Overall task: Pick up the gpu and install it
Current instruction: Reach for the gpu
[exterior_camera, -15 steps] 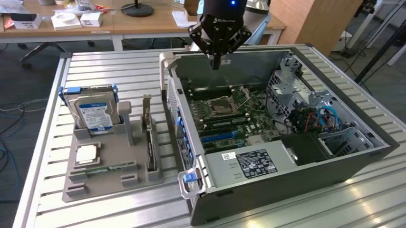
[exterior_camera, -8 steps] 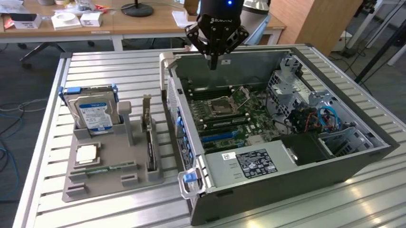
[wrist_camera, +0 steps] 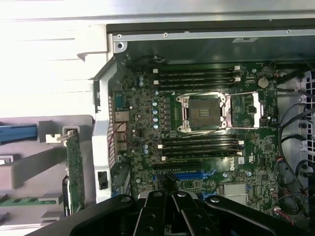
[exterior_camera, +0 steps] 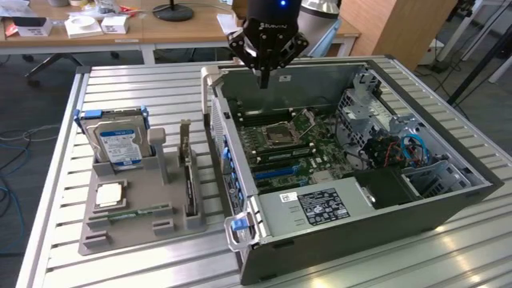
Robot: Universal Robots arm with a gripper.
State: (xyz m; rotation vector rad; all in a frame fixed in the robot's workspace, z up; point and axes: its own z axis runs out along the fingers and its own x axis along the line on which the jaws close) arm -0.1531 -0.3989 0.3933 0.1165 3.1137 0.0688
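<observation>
- The gpu [exterior_camera: 190, 186] is not yet picked up. It stands on edge in a slot of the grey holder [exterior_camera: 136, 225] on the tabletop [exterior_camera: 128, 84], just beside the open case [exterior_camera: 448, 201].
- The end effector [exterior_camera: 263, 81] hangs above the case, fingers pressed together and empty (the wrist view agrees).
- The blue slot [wrist_camera: 194, 174] on the motherboard [wrist_camera: 206, 147] looks bare, so I judge both pickup and install are left to do.
- The gpu is a thin, dark card with a pale bracket at one end.
</observation>
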